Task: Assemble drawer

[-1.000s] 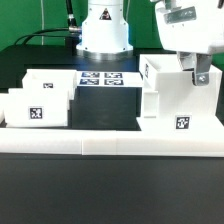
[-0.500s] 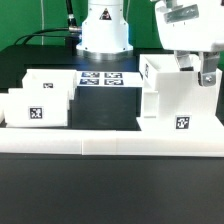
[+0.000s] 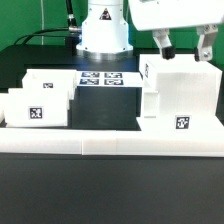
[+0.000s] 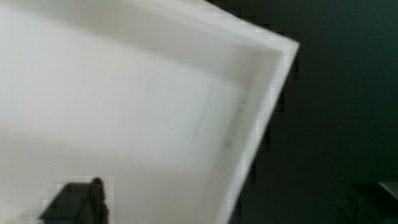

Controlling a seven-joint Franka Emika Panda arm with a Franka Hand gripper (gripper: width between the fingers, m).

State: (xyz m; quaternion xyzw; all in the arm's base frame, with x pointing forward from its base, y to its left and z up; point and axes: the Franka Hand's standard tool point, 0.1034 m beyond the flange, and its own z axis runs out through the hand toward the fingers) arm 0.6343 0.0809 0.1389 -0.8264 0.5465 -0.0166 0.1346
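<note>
End effector (image 3: 184, 47), fingers (image 3: 163, 44) spread, hangs over the housing (image 3: 180, 95).

The exterior view sits low at the front, looking slantwise down over the long low white border rail (image 3: 110, 148) and across the black counter (image 3: 108, 108) toward the white arm base (image 3: 105, 35). The wrist view looks past the black-tipped two-finger tool (image 4: 228, 208), very close. Both views show the large boxy white plastic housing (image 3: 182, 100), on the exterior view's right.

i see the arm's base (image 3: 105, 32) as a smooth, rounded white shell with dark markings near its top. the gripper (image 3: 184, 57) is a boxy white body with two slim pale fingers with dark tips (image 3: 162, 45) — blurred black in the wrist view. black cables (image 3: 45, 37) run to the base.
</note>
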